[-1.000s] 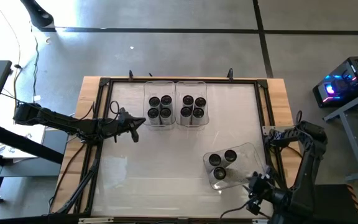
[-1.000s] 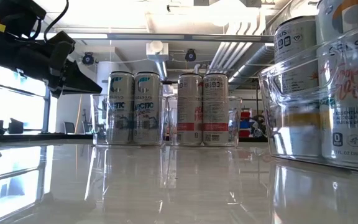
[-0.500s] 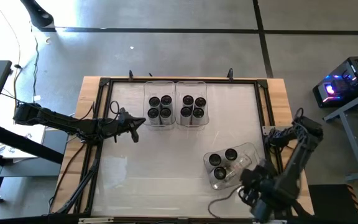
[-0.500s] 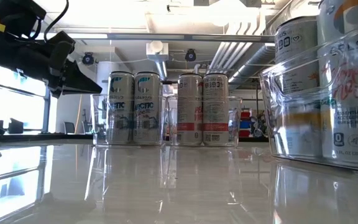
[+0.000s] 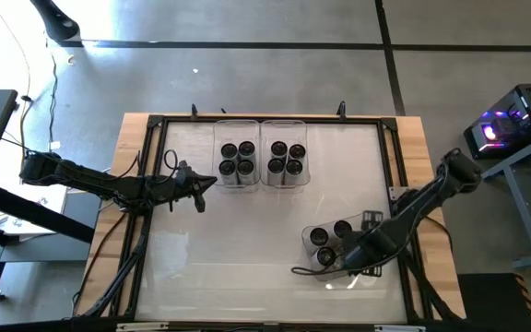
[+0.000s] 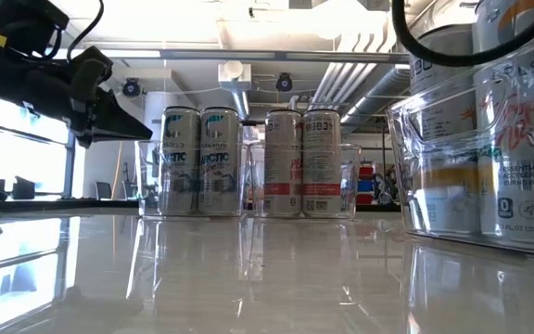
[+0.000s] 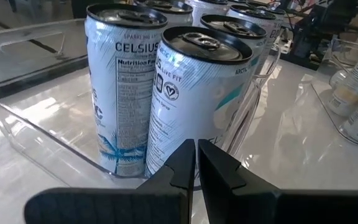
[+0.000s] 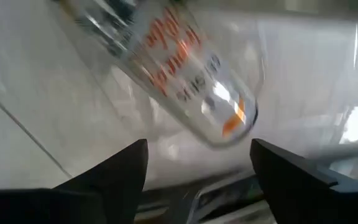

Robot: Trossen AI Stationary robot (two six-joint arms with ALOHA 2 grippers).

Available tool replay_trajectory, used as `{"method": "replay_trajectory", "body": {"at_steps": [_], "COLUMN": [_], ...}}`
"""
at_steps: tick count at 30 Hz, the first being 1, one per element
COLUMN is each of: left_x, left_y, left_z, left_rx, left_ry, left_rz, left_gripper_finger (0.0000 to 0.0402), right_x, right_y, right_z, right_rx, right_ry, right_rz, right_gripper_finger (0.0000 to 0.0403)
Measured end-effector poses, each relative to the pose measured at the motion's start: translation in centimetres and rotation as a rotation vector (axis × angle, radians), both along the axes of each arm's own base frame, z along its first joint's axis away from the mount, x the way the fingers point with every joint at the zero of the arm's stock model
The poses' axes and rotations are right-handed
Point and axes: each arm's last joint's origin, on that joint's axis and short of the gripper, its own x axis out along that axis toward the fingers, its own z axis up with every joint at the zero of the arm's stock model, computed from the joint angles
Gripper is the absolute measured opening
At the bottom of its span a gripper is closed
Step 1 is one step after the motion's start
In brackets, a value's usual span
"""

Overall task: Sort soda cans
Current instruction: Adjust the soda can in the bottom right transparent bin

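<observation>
Soda cans (image 5: 238,159) stand upright in two clear bins, side by side at the table's far middle: the left bin (image 5: 238,125) and the right bin (image 5: 286,125). A third clear bin (image 5: 373,223) at the near right holds more cans (image 5: 321,237). My right gripper (image 5: 347,258) hangs open over this bin, pointing down, with a can (image 8: 185,81) below its spread fingers (image 8: 126,168); it touches nothing that I can see. My left gripper (image 7: 196,146) waits shut, level, just left of the left bin's cans (image 7: 191,93).
A dark frame (image 5: 155,124) runs around the white table top. Open table surface lies between the far bins and the near-right bin, and at the near left. The right arm's cable (image 6: 434,51) loops above the near bin in the low view.
My right arm has swung from the table's near right corner toward the far side, over the near-right bin, sinking and tipping until its gripper points down. The cans and bins have stayed in place.
</observation>
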Motion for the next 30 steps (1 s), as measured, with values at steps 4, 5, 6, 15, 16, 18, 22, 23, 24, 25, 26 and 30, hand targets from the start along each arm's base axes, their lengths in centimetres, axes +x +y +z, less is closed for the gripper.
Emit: {"method": "replay_trajectory", "body": {"at_steps": [4, 5, 6, 15, 16, 18, 22, 23, 24, 25, 26, 30], "left_x": [0.0, -0.1, -0.1, -0.1, -0.1, -0.1, -0.1, -0.1, -0.1, -0.1, -0.1, -0.1], "left_y": [0.0, 0.0, 0.0, 0.0, 0.0, 0.0, 0.0, 0.0, 0.0, 0.0, 0.0, 0.0], "left_z": [-0.1, -0.1, -0.2, -0.2, -0.2, -0.2, -0.2, -0.2, -0.2, -0.2, -0.2, -0.3], "left_rx": [-0.02, -0.026, -0.026, -0.024, -0.024, -0.024, -0.024, -0.023, -0.023, -0.023, -0.023, -0.023], "left_ry": [0.004, 0.005, 0.008, 0.014, 0.015, 0.015, 0.017, 0.017, 0.017, 0.018, 0.019, 0.019], "left_rz": [0.007, 0.009, 0.01, 0.011, 0.011, 0.011, 0.011, 0.011, 0.011, 0.011, 0.011, 0.011], "left_gripper_finger": [0.0014, 0.0014, 0.0014, 0.0014, 0.0014, 0.0014, 0.0014, 0.0014, 0.0014, 0.0014, 0.0014, 0.0014], "right_x": [-0.2, -0.2, -0.2, 0.5, 0.6, 0.7, 0.5, 0.5, 0.5, 0.4, 0.3, -0.9], "right_y": [-0.6, -0.8, -1.0, -0.9, -0.9, -0.8, -1.0, -1.0, -1.0, -1.0, -1.1, -1.1], "right_z": [-0.9, -1.1, -1.4, -2.6, -2.6, -2.8, -2.8, -2.8, -2.8, -2.7, -2.6, -2.0], "right_rx": [-0.004, -0.019, -0.038, 0.082, 0.091, 0.095, 0.067, 0.065, 0.066, 0.069, 0.075, 0.061], "right_ry": [-0.018, -0.017, -0.02, -0.054, -0.063, -0.078, -0.069, -0.074, -0.077, -0.073, -0.067, -0.027], "right_rz": [0.165, 0.185, 0.206, 0.382, 0.384, 0.376, 0.344, 0.331, 0.317, 0.302, 0.286, 0.263], "right_gripper_finger": [0.0313, 0.0324, 0.0335, 0.0366, 0.0366, 0.0366, 0.0366, 0.0366, 0.0366, 0.0366, 0.0366, 0.0366]}}
